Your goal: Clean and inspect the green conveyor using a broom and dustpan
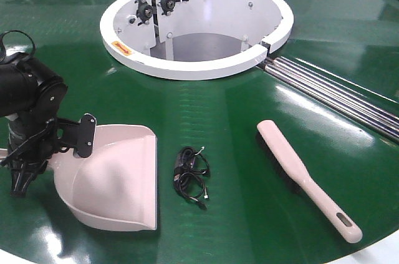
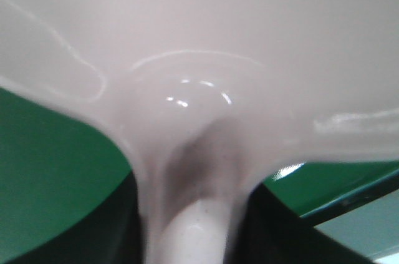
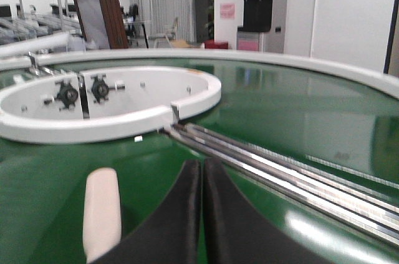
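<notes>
A: Entry one, left tool [image 2: 190, 220]?
B: Clamped on dustpan [image 1: 115, 180] handle. The dustpan rests on green conveyor [image 1: 237, 127], 7 o'clock from white hub [image 1: 199, 67].
A: Entry two, right tool [image 3: 202, 208]?
B: Tips pressed together. The broom [image 1: 305, 180] lies at 4 o'clock from hub. A black cable [image 1: 190, 173] is coiled between broom and dustpan.

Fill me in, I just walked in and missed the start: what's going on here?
A two-armed robot seems about to sweep the green belt. Its left gripper is closed on the handle of the dustpan, which rests on the belt. The right gripper is shut and empty, near one end of the broom, which lies untouched on the belt. A coiled black cable lies between dustpan and broom.
</notes>
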Available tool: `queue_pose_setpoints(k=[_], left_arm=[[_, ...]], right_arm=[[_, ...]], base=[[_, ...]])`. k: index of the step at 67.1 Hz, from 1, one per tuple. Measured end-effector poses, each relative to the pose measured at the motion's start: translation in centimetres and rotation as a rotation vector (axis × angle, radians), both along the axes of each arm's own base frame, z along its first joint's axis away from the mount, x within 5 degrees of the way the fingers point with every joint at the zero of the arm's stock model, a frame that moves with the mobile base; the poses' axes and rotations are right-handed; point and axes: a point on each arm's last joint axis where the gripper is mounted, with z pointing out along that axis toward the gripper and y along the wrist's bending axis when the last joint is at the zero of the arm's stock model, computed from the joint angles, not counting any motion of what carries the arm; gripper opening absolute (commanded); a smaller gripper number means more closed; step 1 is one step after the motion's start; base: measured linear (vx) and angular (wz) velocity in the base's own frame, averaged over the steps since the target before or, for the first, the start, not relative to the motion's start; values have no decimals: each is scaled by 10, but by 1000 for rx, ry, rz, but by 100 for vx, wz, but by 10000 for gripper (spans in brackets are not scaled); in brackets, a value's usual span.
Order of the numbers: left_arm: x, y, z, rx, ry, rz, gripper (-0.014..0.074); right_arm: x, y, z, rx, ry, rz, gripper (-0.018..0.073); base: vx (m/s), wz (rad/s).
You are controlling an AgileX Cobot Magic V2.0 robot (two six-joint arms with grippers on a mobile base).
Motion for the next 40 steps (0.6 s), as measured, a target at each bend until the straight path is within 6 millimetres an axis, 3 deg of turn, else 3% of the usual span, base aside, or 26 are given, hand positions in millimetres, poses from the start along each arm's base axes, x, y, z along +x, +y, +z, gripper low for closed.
queue_pose_setpoints(k=[8, 16, 28, 40], left_arm=[[0, 0, 0, 0, 0, 0, -8], [0, 0, 0, 0, 0, 0, -8], [0, 0, 0, 0, 0, 0, -6], [0, 0, 0, 0, 0, 0, -6]], right_arm=[[-1, 0, 7, 2, -35, 2, -8], [-3, -1, 34, 17, 28, -6, -8], [10, 0, 66, 81, 291, -6, -8], [30, 1, 79, 63, 527, 0, -8]], base=[[0, 0], [0, 0], [0, 0], [0, 0]])
